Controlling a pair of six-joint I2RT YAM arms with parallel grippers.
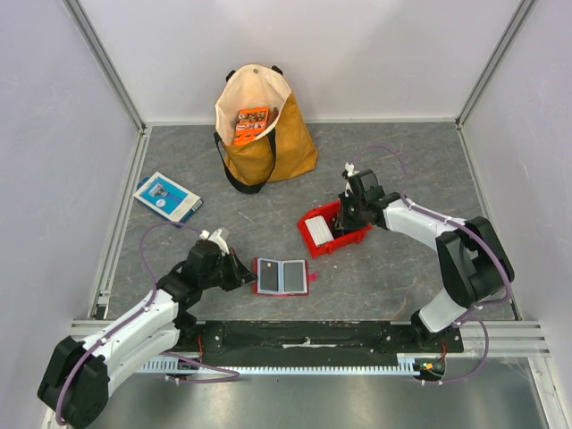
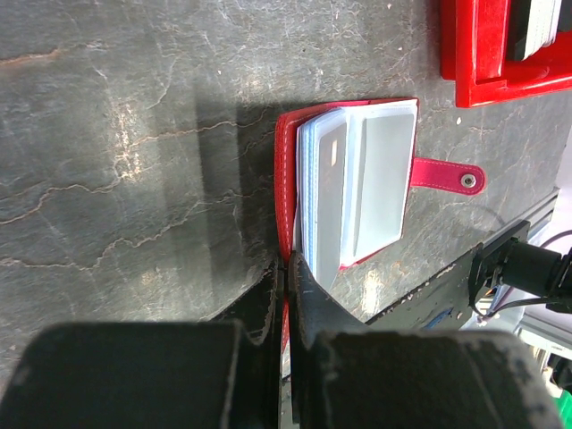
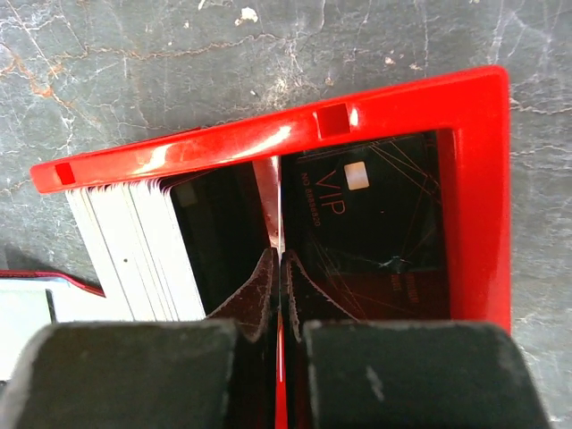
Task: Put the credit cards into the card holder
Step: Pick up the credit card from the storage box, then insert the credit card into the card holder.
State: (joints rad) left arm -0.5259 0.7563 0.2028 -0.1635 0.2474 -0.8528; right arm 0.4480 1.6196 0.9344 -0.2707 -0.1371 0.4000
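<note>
The red card holder lies open on the table, its grey pockets facing up and its snap tab sticking out. My left gripper is shut on the holder's red cover edge. A red bin holds the credit cards: a whitish stack stands on edge, and a dark VIP card lies against the bin's side. My right gripper reaches into that bin and is shut on one thin card, which I see edge-on between its fingers.
A yellow-and-white tote bag with an orange packet inside stands at the back. A blue-and-white flat box lies at the left. Grey walls and metal rails close the table in on three sides.
</note>
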